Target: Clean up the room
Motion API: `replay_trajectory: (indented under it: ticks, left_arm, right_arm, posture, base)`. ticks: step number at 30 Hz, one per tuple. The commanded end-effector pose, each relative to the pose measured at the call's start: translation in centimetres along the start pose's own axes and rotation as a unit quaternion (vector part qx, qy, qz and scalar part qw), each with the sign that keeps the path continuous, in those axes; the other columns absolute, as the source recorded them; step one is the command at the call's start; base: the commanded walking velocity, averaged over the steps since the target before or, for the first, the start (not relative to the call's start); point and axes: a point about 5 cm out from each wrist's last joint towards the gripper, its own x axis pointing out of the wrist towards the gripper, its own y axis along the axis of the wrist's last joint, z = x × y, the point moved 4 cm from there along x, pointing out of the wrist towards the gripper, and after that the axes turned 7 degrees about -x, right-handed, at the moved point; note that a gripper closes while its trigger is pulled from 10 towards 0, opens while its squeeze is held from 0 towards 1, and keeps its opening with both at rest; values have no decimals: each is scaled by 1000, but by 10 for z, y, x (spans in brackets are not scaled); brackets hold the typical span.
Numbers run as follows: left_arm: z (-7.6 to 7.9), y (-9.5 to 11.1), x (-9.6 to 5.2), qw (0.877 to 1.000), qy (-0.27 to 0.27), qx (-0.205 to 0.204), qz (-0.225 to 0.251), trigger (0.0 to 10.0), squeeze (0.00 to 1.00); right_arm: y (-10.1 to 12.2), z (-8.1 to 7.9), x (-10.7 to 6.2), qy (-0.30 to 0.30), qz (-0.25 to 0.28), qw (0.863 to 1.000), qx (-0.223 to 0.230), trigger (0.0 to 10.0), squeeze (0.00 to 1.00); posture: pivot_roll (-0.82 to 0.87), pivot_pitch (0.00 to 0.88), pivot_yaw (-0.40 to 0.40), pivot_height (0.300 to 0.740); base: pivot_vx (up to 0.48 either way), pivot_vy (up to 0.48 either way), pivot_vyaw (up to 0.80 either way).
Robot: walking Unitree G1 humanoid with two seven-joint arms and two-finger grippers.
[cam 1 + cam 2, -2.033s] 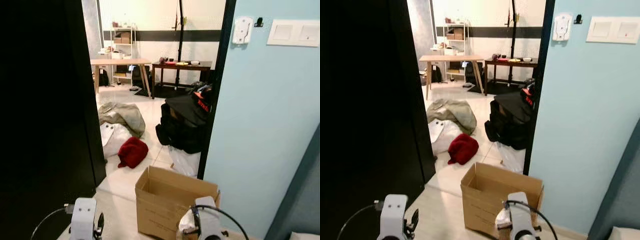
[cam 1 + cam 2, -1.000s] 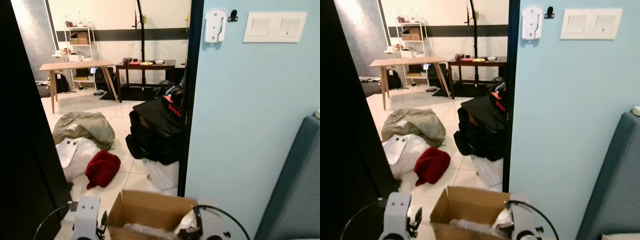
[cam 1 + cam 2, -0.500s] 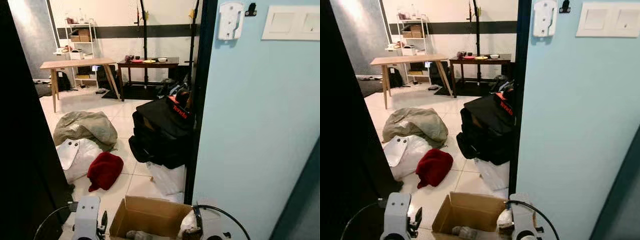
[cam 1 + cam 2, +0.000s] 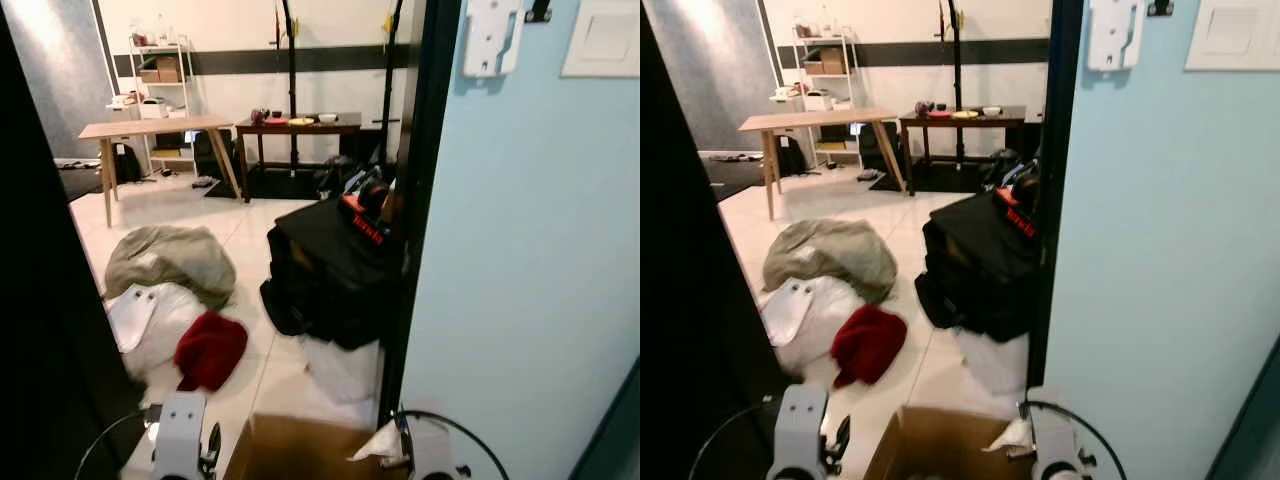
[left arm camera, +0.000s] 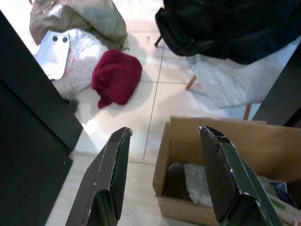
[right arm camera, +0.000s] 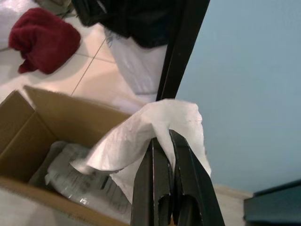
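Left hand (image 5: 162, 176) wide, empty, above floor by cardboard box (image 5: 263, 146); red cloth (image 5: 116, 77) lies beyond. Right hand (image 6: 165, 141) pinches white paper (image 6: 141, 136) over box rim: centre over opening before release

The view now sits nearer the doorway, so the box (image 4: 940, 445) shows just its far rim. The right gripper (image 6: 164, 136) still pinches the white paper (image 6: 141, 136) above the box.
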Motion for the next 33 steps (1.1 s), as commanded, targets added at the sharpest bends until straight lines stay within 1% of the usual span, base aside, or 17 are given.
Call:
replay_trajectory:
  ticks: [1,6,9,12,17,19,22,25,28,33]
  left_arm:
    - [-6,-14,-3,999,9,11,-30,10000,0]
    - [-5,-17,-5,999,6,15,-36,10000,0]
    - [-5,-17,-5,999,6,17,-36,10000,0]
    - [-6,-17,-4,999,6,18,-34,10000,0]
    - [-6,-20,-3,999,3,21,-44,10000,0]
    - [-6,-23,-2,998,1,26,-51,10000,0]
    - [-5,-30,-1,997,-1,33,-75,10000,0]
    - [-5,-31,-1,996,-1,33,-77,10000,0]
    - [-3,-34,-1,996,-4,24,-86,10000,0]
    - [-3,-36,-2,996,-4,25,-88,10000,0]
  right_arm:
    - [-9,-8,-3,10,-18,1000,7,10000,0]
    - [-11,-9,-3,12,-22,1000,5,10000,0]
    - [-15,-11,-3,18,-32,999,-1,10000,0]
    - [-21,-15,-3,30,-50,998,-16,10000,0]
    - [-23,-16,-2,36,-59,997,-28,10000,0]
    - [-22,-16,-1,36,-59,997,-29,10000,0]
    - [-19,-15,1,34,-56,997,-34,10000,0]
    - [-19,-15,2,34,-56,997,-34,10000,0]
    - [-18,-14,3,33,-56,997,-34,10000,0]
    - [-16,-14,5,32,-54,997,-35,10000,0]
  posture:
    - [-47,51,5,740]
    - [-46,52,3,740]
    - [-46,53,2,740]
    - [-45,53,1,740]
    - [-46,47,0,740]
    - [-47,45,1,740]
    - [-48,43,1,740]
    - [-48,43,1,740]
    - [-51,39,1,740]
    - [-49,35,-1,740]
  base:
    - [0,0,0]
    - [0,0,0]
    - [0,0,0]
    - [0,0,0]
    - [0,0,0]
    - [0,-480,0]
    - [0,-480,0]
    - [0,-480,0]
    - [0,0,0]
    - [0,0,0]
